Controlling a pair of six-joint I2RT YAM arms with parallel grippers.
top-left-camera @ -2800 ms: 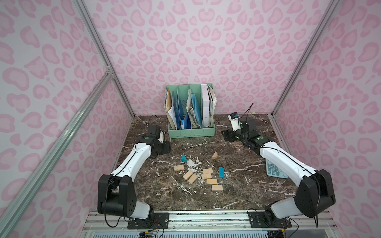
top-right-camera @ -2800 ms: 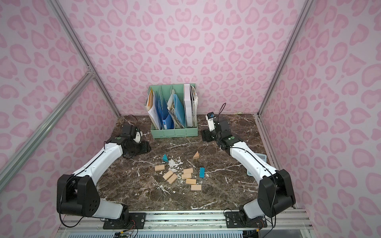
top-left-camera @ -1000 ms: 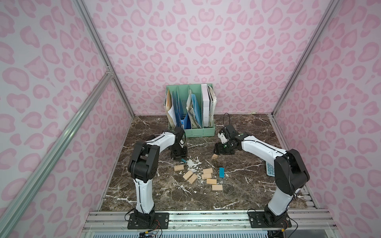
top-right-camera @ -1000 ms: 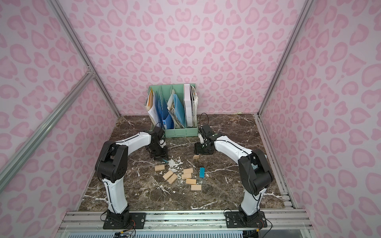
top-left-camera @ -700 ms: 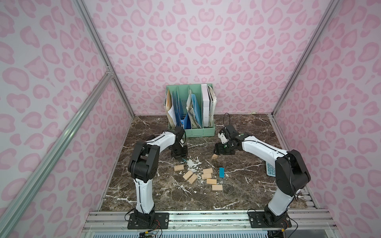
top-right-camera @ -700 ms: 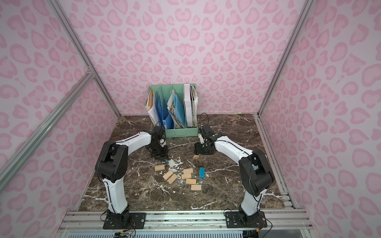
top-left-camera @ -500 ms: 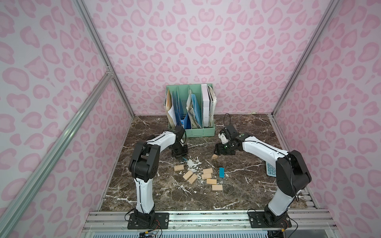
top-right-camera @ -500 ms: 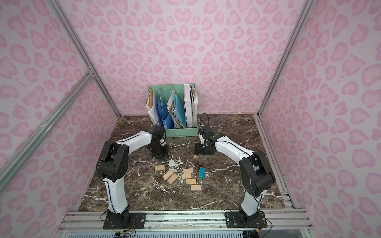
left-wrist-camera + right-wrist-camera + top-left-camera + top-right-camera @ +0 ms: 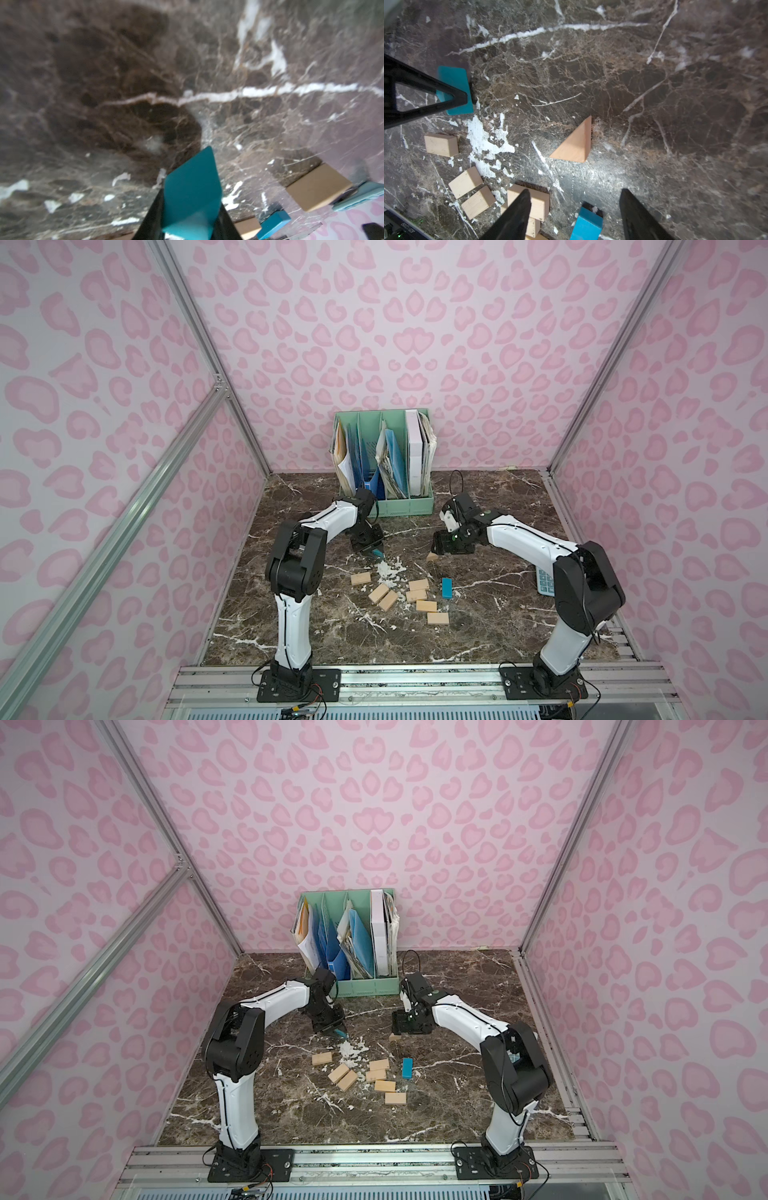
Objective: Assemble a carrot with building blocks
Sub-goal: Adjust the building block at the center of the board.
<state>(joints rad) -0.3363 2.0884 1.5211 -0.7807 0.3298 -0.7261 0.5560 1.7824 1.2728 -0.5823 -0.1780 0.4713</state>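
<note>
In front of the file rack (image 9: 405, 506), the left gripper (image 9: 189, 207) pinches the teal triangle (image 9: 192, 187), while the right gripper (image 9: 575, 191) hangs open over the tan triangle (image 9: 576, 145). A pinch on sloped faces could let the teal triangle slip out.

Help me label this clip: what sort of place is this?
Probably a staged robot test booth: pink leopard-print walls, a brown marble tabletop, a mint-green file organiser holding folders.

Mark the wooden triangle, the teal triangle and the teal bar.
wooden triangle (image 9: 574, 145): right wrist view, middle of its upper face.
teal triangle (image 9: 193, 190): left wrist view, middle of its flat face.
teal bar (image 9: 446, 587): a top view, centre of its top.
</note>
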